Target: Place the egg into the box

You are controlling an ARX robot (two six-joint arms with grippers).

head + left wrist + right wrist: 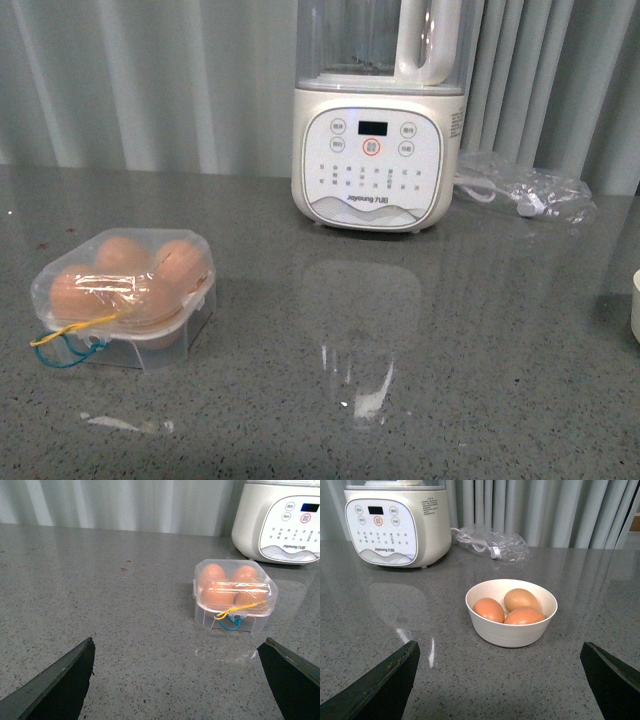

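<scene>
A: Front view first. What's there?

B: The box (125, 295) sits on the grey surface (420, 340), lid down, brown eggs (120, 252) showing through it. A yellow band (75, 330) and a blue band (70, 352) hang at its near edge. Behind stands a white appliance (372, 150) with a button panel, and beside that a clear bag (525, 190) holding a white cord. A white bowl (635, 305) just shows at the edge. Neither arm appears here.

A: And the left wrist view?

B: The left jaws (182, 680) are spread wide, with nothing between them. The box (234, 597) lies ahead of them, nearer the jaw on the appliance's side, well apart from both fingertips (65, 680). Its lid is shut over four eggs (215, 575), the bands (235, 615) facing the jaws. The appliance (280, 522) stands beyond it.

A: Right wrist view?

B: The right jaws (500, 680) are released too, wide and empty. The bowl (511, 612) sits ahead, roughly centred between them, not touched, with three brown eggs (489, 609) inside. Farther off are the appliance (397, 525) and the bag (492, 542).
</scene>
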